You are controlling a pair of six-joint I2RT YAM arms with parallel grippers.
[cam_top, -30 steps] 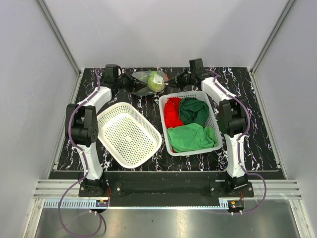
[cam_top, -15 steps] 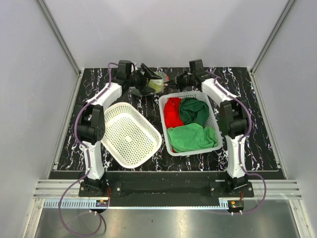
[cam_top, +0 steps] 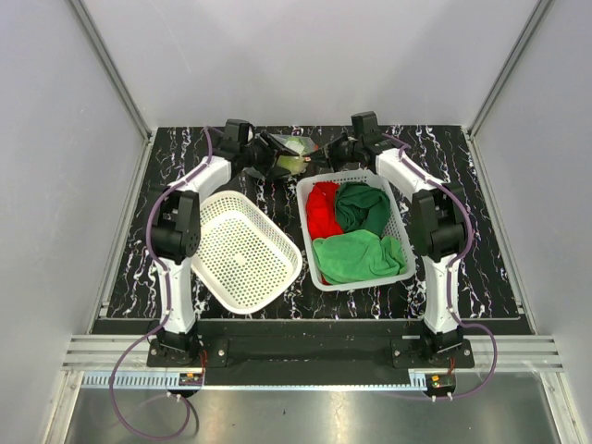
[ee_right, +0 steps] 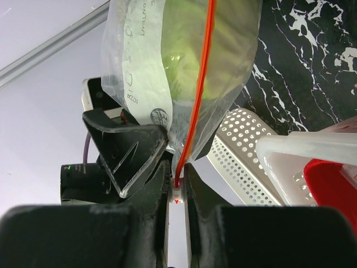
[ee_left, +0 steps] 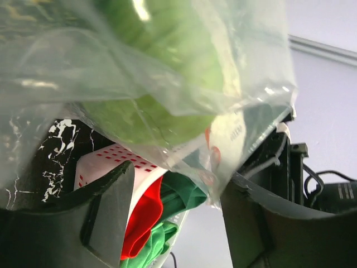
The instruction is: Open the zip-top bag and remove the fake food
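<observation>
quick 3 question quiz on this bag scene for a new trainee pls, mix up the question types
1. True or false: the fake food sits inside the zip-top bag.
2. What is the right pincer shut on? A) the bag's red-orange zip strip B) a red cloth C) a basket rim
3. Fill in: the cloths lie in the white basket nearer the ____ arm.
Key: 1 true; 2 A; 3 right.
</observation>
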